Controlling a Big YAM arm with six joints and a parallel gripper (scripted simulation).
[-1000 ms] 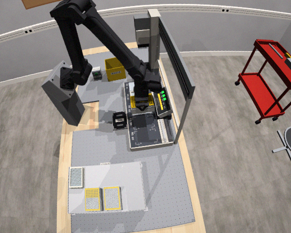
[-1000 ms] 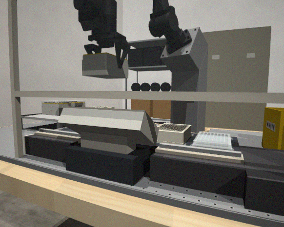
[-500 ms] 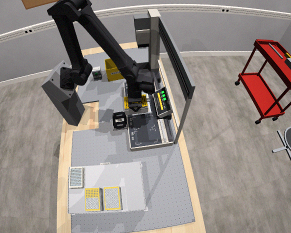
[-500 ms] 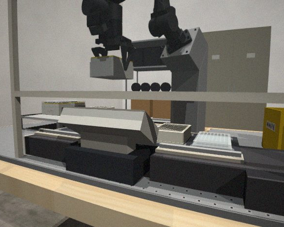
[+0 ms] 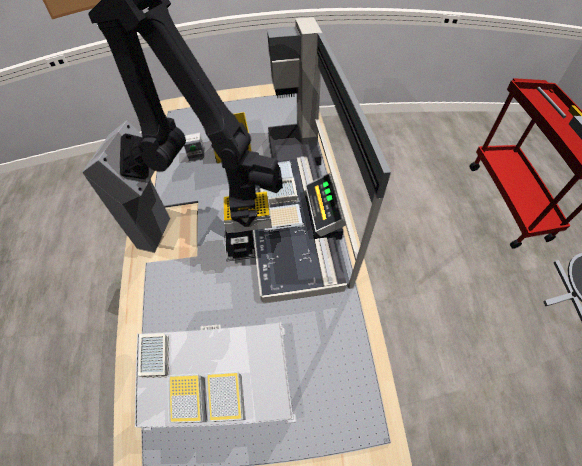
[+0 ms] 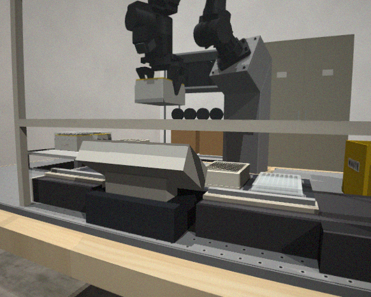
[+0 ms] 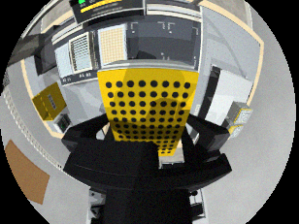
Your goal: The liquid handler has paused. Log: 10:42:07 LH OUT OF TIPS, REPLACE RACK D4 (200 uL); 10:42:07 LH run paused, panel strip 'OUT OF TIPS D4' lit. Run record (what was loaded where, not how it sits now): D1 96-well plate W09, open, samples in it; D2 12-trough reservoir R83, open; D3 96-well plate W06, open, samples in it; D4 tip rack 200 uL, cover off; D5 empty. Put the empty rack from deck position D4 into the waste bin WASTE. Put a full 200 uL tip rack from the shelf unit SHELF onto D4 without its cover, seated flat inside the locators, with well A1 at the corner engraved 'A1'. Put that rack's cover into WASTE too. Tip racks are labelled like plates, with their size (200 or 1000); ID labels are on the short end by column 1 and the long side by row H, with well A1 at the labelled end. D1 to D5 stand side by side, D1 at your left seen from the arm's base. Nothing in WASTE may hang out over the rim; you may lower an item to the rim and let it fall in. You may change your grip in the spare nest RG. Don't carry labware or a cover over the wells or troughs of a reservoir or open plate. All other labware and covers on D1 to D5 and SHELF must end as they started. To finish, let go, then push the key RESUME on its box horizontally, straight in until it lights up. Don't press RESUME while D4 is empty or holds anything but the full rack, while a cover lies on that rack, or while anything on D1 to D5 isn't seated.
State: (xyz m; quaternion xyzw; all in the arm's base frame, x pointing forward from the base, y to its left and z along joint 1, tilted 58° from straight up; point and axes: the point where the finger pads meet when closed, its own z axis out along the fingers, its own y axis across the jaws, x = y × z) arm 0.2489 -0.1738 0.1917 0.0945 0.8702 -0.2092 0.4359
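Wrist view: I have the gripper [image 7: 149,149] clamped on the empty tip rack [image 7: 149,100], one finger on each long side, jaws standing wide because the rack fills them. Yellow top plate faces the camera, rows of dark open holes, no tips in any I can see.

Exterior view: I see the rack [image 6: 159,90] hanging in the air under the gripper [image 6: 160,79], well above the deck, pale grey body with a thin yellow top edge. It looks about level, maybe a slight tilt, I can't say for sure. One fingertip [image 6: 180,85] overlaps its right end.

Top view: the arm holds the rack [image 5: 261,202] at the near edge of the deck [image 5: 261,295], beside the white 96-well plate [image 5: 286,216]. Dark bare deck positions lie just past it toward the shelf side. The panel [image 5: 324,202] shows green lights and a yellow strip. The spare nest [image 5: 239,245] sits just off the deck edge, close under the gripper. The yellow waste bin [image 6: 363,167] is well apart from the rack, off to the far end of the deck. On the shelf unit [image 5: 261,350] I see two yellow-rimmed racks [image 5: 185,398] side by side and one white one [image 5: 151,354].
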